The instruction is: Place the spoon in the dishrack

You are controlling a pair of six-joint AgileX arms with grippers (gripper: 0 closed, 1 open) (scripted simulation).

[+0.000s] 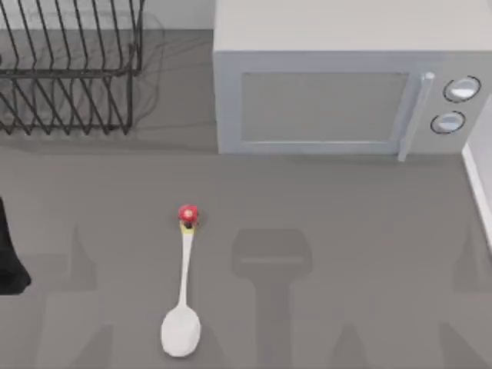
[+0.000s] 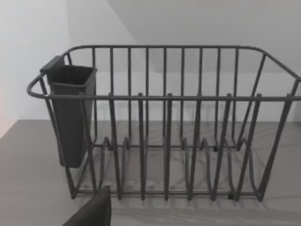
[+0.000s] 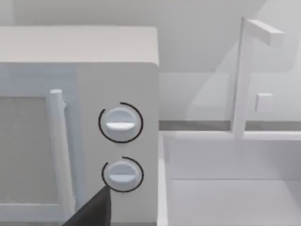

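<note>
The white spoon (image 1: 183,288) lies flat on the grey table at the front, left of centre. Its oval bowl points toward the front edge and its red-and-yellow knob (image 1: 187,214) points toward the back. The black wire dishrack (image 1: 73,73) stands at the back left, well apart from the spoon. The left wrist view faces the dishrack (image 2: 164,141) head-on, with a dark corner of my left gripper (image 2: 93,213) in front of it. My left arm (image 1: 9,257) shows as a black shape at the table's left edge. A dark corner of my right gripper (image 3: 91,211) faces the microwave's dials.
A grey microwave (image 1: 330,92) with its door shut stands at the back, centre to right, with two round dials (image 3: 120,123). A dark utensil cup (image 2: 70,113) hangs on one end of the rack. A white sink with a faucet (image 3: 244,75) lies to the microwave's right.
</note>
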